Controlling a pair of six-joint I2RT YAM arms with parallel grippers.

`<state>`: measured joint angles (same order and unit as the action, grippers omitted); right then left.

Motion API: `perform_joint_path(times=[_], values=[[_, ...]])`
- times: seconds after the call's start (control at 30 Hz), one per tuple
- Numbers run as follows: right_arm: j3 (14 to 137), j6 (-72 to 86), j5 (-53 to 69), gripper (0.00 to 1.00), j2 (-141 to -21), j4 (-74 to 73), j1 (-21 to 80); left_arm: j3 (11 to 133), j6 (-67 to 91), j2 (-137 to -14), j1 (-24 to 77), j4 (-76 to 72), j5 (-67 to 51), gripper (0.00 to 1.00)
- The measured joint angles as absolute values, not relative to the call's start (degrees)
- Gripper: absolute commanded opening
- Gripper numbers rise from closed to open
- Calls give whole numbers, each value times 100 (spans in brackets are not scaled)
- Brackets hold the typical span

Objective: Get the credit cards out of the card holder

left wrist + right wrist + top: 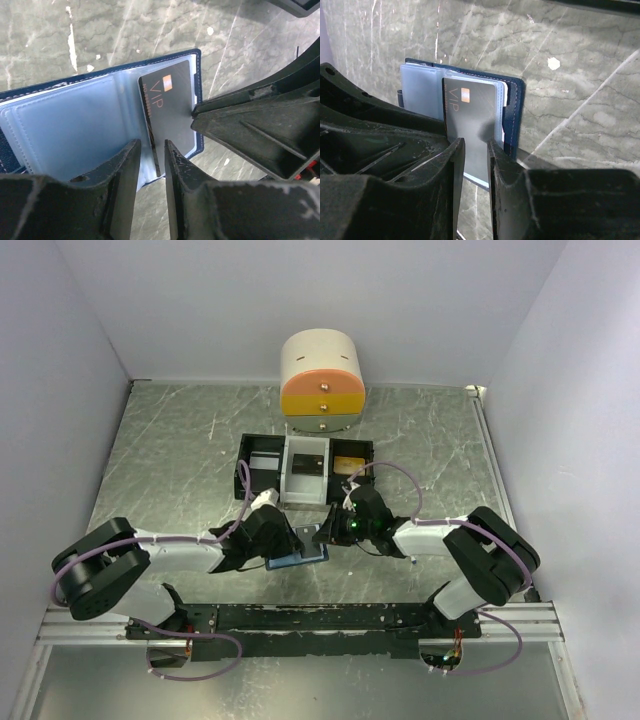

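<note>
Scene: Two arms meet over an open card holder (pixel 298 560) lying flat on the marbled surface (pixel 40 35), near the arm bases and between the two wrists.
Card holder: Spread like a book, with pale blue sleeves facing up and a dark rim around them.
Credit card: You have one dark credit card (pixel 170 110) marked VIP, in the right-hand half as the left wrist view shows it. No other card shows, and how deep this one sits in its sleeve is unclear.
Long axis: It runs almost straight away from your left fingers (pixel 125 170), leaning slightly. A pull sideways, toward the holder's fold, looks like the natural way out.
Left fingers: Parted by a slim gap that frames the card's near corner, with nothing visibly clamped.
Right fingers (pixel 452 170): They also stand a slim gap apart, over the card's near end. In the left wrist view one tip touches the card's outer long edge. You cannot tell whether they press the holder down.
Nearer arm: Both are at the card, and neither is clearly closer.
Next call: Probably one side steadies the holder while the other draws the card.
</note>
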<state>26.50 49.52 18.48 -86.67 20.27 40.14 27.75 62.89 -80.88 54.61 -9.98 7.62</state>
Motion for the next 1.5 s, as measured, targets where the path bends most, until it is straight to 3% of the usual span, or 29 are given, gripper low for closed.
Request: perform_joint_path(times=[0.53,1.5], values=[[2569,5063,1922,25,-8709,2252,4012,2073,6949,-8154,5461,-2268,762,7],[2644,5022,1848,25,-8713,2018,4018,2032,6943,-7679,5461,-1721,849,7]])
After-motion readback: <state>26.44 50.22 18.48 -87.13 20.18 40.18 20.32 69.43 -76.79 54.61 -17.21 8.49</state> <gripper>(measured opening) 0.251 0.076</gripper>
